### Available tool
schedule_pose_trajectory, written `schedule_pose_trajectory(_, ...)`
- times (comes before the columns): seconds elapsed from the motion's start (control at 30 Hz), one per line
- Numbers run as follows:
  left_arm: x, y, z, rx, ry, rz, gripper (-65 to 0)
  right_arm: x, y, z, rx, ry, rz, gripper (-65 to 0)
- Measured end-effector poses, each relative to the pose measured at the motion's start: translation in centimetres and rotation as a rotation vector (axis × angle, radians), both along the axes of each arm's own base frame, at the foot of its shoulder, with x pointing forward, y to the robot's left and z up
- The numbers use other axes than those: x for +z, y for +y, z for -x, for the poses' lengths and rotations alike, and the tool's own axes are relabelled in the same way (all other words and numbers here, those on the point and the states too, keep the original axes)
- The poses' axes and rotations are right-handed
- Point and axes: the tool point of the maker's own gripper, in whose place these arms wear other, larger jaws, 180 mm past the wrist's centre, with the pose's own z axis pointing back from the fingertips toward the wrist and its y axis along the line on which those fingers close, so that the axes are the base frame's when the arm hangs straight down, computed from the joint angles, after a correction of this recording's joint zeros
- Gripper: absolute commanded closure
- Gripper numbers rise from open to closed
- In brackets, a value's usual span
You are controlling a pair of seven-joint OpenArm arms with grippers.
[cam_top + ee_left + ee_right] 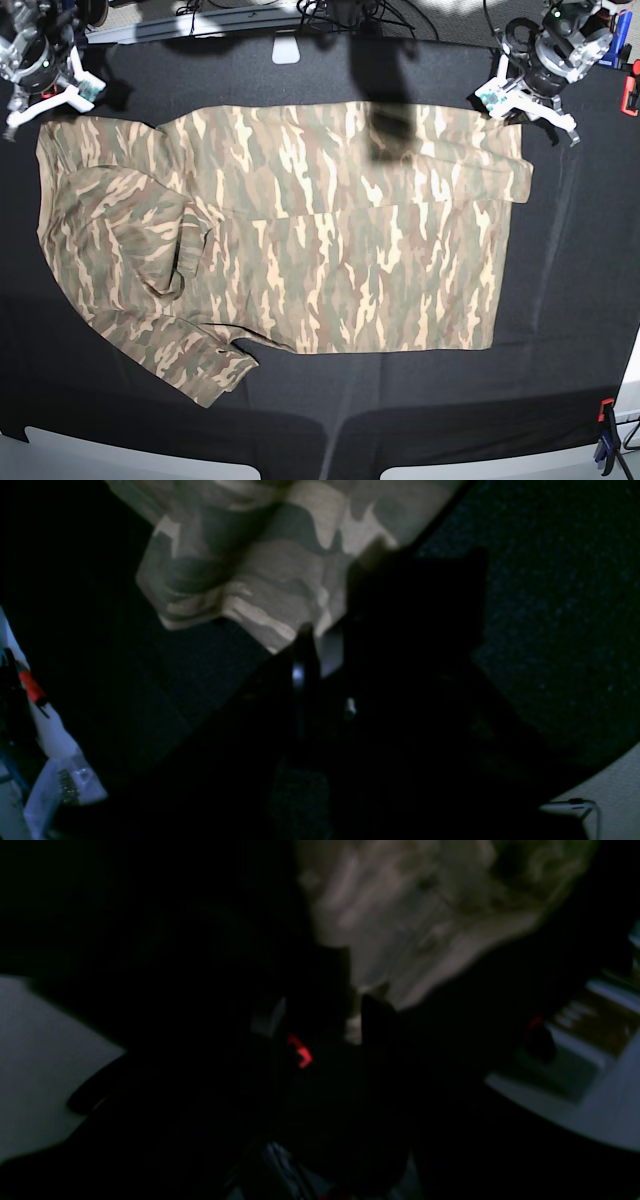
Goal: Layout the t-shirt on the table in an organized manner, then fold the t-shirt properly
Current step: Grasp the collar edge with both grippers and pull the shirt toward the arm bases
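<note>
A robotics lab bench is shown: a black-draped table [560, 300] is fastened by clamps [606, 428] at its right edge, with cables [330, 12] along its far edge.

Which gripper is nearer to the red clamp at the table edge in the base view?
Left. The left gripper is just beside the red clamp, on the same side of the table. The right gripper is at the opposite far corner.

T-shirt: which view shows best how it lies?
The base view: the whole t-shirt lies spread on the table. The left wrist view shows only one corner by the shut left gripper; the right wrist view gives a dark blur of fabric near the right gripper.
</note>
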Motion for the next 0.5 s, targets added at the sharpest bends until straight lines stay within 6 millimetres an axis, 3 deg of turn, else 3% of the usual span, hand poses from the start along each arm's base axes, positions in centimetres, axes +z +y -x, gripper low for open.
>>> schedule_pose_trajectory(0.3,0.0,0.0,0.0,0.0,0.0,0.0,0.0,-0.1,-2.0,-3.4,-0.078,-0.069,-0.012,-22.6)
schedule_pose_trajectory(0.5,0.0,0.0,0.0,0.0,0.0,0.0,0.0,-2.9,1.2,0.2,-0.003,0.163,-0.168,-22.6)
